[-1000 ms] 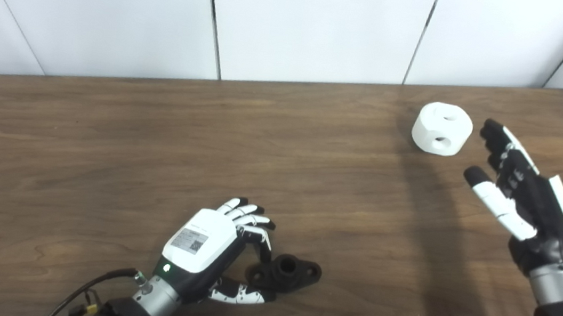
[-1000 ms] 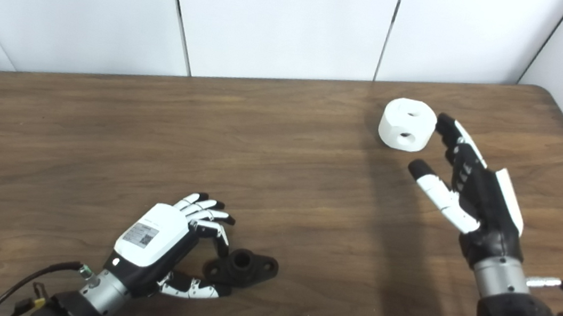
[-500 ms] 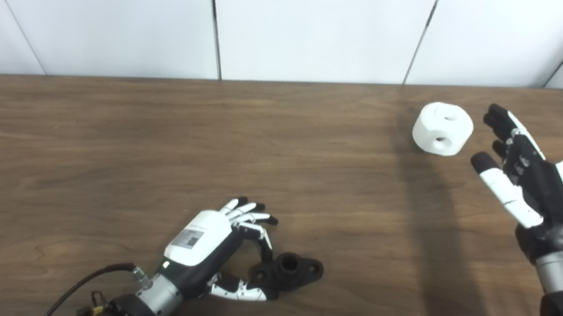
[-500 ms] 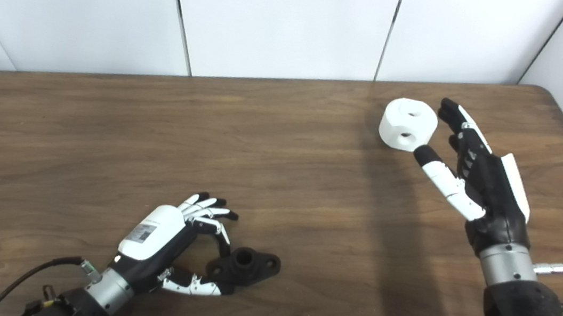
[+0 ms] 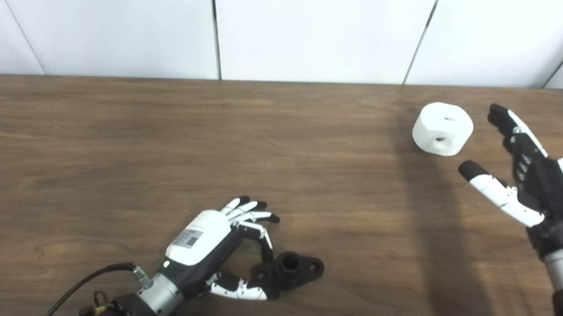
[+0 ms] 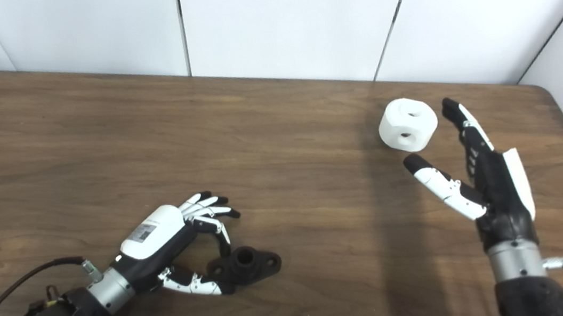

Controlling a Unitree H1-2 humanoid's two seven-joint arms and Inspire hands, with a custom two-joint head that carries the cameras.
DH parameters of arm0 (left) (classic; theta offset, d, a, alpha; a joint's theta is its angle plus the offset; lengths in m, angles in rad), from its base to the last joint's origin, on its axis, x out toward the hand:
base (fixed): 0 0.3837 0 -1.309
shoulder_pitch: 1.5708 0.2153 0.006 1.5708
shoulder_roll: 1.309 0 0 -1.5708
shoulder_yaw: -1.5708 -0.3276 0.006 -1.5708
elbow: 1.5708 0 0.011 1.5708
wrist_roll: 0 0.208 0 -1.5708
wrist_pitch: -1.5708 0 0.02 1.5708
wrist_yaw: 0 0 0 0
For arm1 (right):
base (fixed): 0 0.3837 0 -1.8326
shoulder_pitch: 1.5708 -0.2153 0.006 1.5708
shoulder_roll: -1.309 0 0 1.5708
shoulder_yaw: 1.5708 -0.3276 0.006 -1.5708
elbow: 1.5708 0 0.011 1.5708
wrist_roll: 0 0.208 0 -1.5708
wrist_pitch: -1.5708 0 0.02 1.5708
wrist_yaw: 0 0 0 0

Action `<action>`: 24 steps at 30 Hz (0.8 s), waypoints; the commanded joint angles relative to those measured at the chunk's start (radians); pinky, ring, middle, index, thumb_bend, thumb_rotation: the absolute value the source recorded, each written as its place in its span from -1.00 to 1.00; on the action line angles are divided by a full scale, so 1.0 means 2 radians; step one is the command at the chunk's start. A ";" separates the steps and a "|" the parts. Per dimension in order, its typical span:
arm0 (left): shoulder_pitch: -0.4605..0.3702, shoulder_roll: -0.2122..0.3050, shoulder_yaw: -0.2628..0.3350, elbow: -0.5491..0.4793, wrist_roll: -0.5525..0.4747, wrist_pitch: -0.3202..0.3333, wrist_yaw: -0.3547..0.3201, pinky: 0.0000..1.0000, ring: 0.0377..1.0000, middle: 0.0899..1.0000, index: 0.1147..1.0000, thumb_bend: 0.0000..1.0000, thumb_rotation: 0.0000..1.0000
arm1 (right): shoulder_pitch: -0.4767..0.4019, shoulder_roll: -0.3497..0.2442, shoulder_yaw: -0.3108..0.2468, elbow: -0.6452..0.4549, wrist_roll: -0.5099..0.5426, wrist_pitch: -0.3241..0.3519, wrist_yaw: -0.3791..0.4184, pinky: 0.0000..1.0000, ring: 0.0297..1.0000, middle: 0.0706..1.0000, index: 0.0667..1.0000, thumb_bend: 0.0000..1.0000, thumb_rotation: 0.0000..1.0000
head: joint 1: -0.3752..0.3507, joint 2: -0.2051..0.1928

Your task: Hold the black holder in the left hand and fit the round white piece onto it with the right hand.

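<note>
White, rigid-looking round piece (image 5: 443,129) probably wants a grasp across its smooth sides; right hand (image 5: 537,178) spread empty beside it, left hand (image 5: 220,244) pinching the black holder (image 5: 289,271).

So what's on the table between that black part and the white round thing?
Nothing: between the black holder and the round white piece there is only bare wooden table, crossed by a shadow. Both head views show this.

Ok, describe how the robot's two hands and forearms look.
Both are black with white plates and white finger segments, dark fingertips and silver wrist rings. The left hand carries a white back plate with a label and QR code, a green light and a black cable at its wrist. The right hand meets a perforated black forearm with a cable.
</note>
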 commanded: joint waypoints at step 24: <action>0.005 0.020 -0.008 -0.010 0.029 0.012 -0.024 1.00 0.88 0.66 -0.16 0.05 -0.89 | -0.201 -0.099 0.123 0.189 -0.232 0.005 0.078 1.00 0.97 0.79 0.86 0.73 -0.28 | -0.063 -0.012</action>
